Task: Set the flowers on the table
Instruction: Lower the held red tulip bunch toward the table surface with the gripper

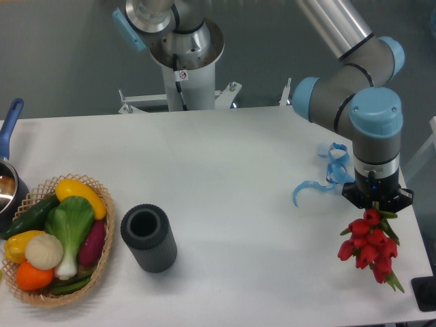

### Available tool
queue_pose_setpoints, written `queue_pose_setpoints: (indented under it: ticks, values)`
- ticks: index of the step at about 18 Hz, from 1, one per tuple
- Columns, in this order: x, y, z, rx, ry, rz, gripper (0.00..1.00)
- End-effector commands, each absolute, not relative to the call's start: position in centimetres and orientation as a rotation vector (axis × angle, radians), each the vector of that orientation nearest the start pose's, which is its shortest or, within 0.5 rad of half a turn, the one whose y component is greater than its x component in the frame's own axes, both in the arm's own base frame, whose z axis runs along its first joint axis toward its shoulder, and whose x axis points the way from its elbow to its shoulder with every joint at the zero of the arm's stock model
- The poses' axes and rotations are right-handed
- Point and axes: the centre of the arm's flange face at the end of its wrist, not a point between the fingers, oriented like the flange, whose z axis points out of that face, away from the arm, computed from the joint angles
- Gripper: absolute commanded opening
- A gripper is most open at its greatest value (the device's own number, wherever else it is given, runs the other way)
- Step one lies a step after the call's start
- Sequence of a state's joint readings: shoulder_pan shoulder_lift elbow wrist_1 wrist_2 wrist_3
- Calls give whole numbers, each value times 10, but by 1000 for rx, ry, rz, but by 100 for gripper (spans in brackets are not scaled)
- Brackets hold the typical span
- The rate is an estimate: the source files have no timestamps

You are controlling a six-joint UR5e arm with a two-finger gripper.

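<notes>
Pointing straight down near the right edge of the bench (225,170), the end effector (376,203) has the flowers (368,245) directly beneath it. Their upper end disappears between its fingers, so it appears to be clamped on the bunch, though the fingertips themselves are masked by red buds and green leaves. Whether the lower buds rest on the bench or hang just above it cannot be told from this single overhead-angled view.

Judging by looks, the bunch should be light, soft and floppy: thin stems that bend, buds that could crush or snag, leaves that slip. A hold on the gathered stems, just behind the buds, seems the safest place; the buds themselves would deform.

Just behind and to the left of the end effector lies a curly blue ribbon (328,175), close enough to be confused with the load. Well away to its left stand a dark cylinder (148,238) and a wicker basket (102,259) of vegetables. A blue-handled pot (8,177) is cut off at the frame's left edge, and a dark object in the bottom right corner is too cropped to identify.
</notes>
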State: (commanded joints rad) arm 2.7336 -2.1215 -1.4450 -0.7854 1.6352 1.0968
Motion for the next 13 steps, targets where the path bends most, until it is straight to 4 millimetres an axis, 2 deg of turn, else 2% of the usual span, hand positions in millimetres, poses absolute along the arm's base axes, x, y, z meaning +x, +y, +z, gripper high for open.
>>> queue_pose_setpoints:
  ticks: [5,9,11,13]
  values:
    - [-587,413,310,-2983,-85,535,18]
    - [-587,418,313,-2974,-84,541,19]
    - [-588,420,308,-2976,-81,534,20]
    - [-581,438,297,-2973,-40,513,23]
